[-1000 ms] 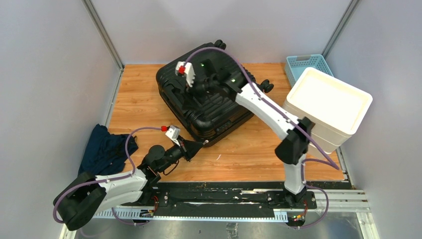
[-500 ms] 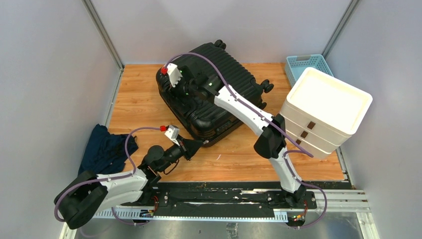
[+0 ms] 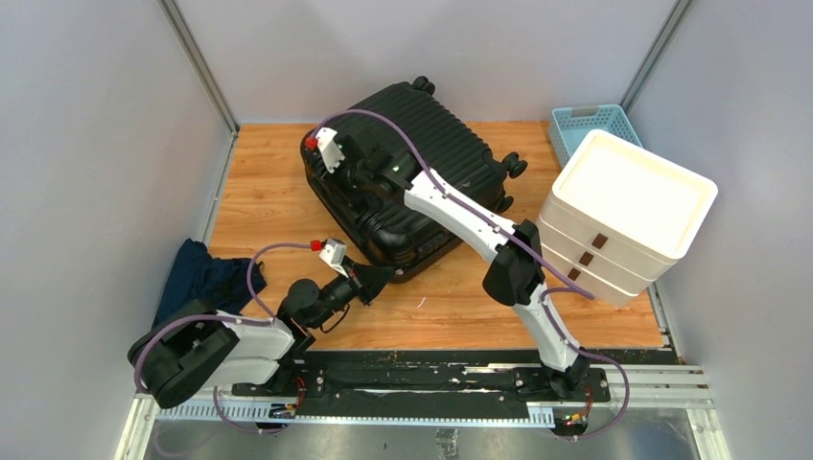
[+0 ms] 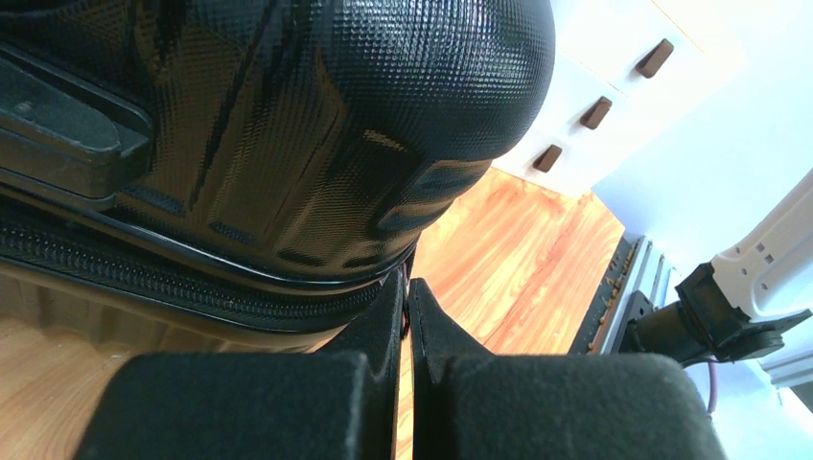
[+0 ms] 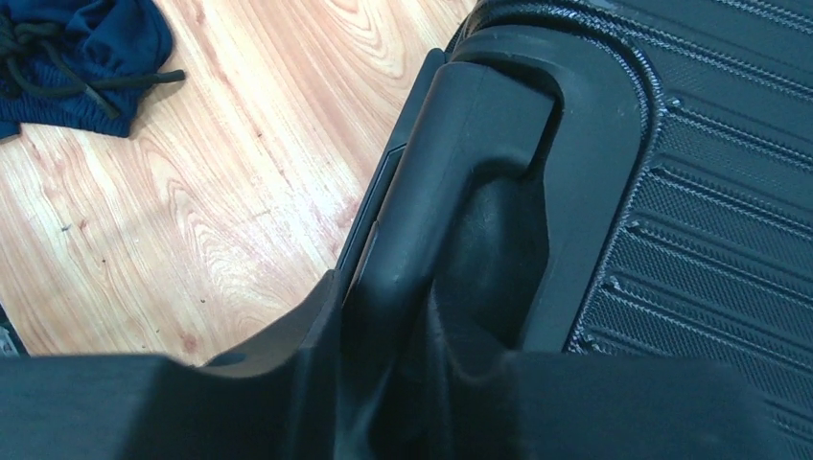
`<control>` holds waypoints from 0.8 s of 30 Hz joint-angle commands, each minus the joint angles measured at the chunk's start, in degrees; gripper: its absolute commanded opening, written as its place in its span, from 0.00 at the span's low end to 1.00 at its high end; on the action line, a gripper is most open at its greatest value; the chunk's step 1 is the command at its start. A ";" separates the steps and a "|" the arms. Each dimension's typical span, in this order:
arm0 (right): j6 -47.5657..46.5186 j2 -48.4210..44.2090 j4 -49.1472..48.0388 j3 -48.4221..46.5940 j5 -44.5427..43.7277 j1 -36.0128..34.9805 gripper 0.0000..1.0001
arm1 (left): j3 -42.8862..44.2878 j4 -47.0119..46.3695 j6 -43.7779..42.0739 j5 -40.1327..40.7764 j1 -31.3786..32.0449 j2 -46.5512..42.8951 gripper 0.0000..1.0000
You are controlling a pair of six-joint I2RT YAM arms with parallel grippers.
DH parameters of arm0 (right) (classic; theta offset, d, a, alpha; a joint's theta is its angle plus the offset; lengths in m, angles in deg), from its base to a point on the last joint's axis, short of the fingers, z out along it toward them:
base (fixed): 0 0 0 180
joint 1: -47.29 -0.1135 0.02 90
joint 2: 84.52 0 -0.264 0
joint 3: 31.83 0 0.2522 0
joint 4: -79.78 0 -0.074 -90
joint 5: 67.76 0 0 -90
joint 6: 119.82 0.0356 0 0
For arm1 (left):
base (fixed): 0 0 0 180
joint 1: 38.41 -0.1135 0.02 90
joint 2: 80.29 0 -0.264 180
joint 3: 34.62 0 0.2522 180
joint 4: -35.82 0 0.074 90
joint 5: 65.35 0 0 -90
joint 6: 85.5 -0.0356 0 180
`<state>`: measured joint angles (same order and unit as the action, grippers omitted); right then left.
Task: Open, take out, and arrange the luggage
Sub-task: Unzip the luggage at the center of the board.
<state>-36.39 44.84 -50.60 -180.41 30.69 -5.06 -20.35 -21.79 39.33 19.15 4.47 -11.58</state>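
The luggage, a big black ribbed hard-shell suitcase, lies flat and angled at the back middle of the wooden table. My right gripper reaches over its left side. In the right wrist view my right gripper has a finger on each side of the black handle and is closing on it. My left gripper is shut at the suitcase's near corner. In the left wrist view its tips touch the shell just below the zip, with a thin red sliver between them.
A white stacked drawer unit stands at the right edge, with a light-blue mesh basket behind it. A dark blue cloth lies crumpled at the left front. Grey walls close in the table on three sides.
My right gripper came down over the left side of the suitcase and began closing on the handle. The left gripper stayed at the near corner while its elbow shifted right.
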 commanded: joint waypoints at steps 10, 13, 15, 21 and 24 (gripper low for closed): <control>-4.91 -7.33 3.65 6.68 1.01 0.70 0.00 | -7.51 21.33 5.78 3.28 -0.16 -19.25 0.00; -5.42 -8.48 3.93 8.34 1.58 0.97 0.00 | -8.62 30.47 7.16 4.85 -0.16 -29.70 0.00; -5.76 -9.28 3.92 9.42 2.10 1.11 0.00 | -8.49 37.49 7.28 5.40 -0.16 -35.62 0.00; -5.56 -11.28 4.01 10.00 7.26 1.71 0.11 | -8.06 41.00 8.26 7.22 -0.16 -37.33 0.00; -5.47 -11.67 4.60 8.29 11.48 1.92 0.32 | -7.94 40.97 8.88 8.15 -0.16 -37.37 0.00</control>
<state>-41.85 36.06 -48.35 -170.66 34.52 -3.49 -20.35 15.58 47.07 24.86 4.47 -49.02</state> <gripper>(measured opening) 0.214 0.002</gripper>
